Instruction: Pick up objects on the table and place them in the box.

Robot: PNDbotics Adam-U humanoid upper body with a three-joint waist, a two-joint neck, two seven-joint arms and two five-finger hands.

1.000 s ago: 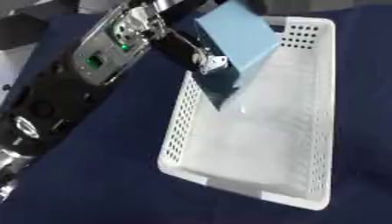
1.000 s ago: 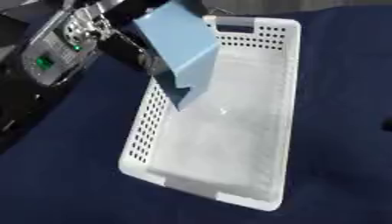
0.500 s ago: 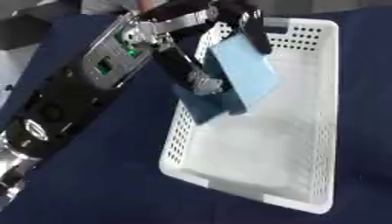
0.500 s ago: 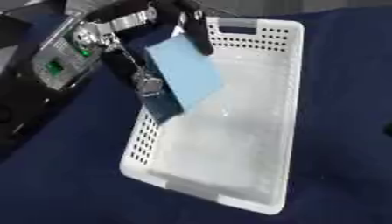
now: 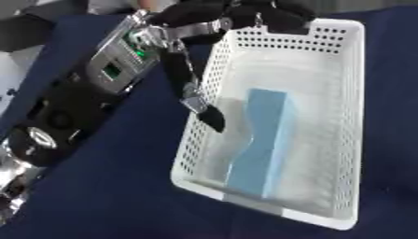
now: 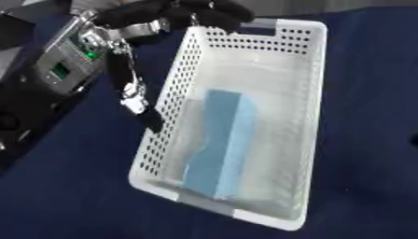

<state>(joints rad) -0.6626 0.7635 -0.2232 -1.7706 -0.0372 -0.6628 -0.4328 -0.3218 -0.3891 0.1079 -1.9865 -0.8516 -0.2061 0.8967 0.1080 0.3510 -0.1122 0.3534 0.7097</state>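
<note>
We can't see where the left hand (image 5: 237, 18) ends: its fingers run up to the top edge over the far end of the white basket (image 5: 347, 140) and smear into one dark mass. Thumb tip (image 5: 211, 119) hangs at the basket's left wall; touching or just beside, we can't tell. The left forearm (image 5: 78, 105) is cut off at the left edge.

The light blue box (image 5: 261, 144) in the basket has a blurred near end, but we can make out its left edge against the basket floor. Far end of the basket is partly hidden behind the hand.
</note>
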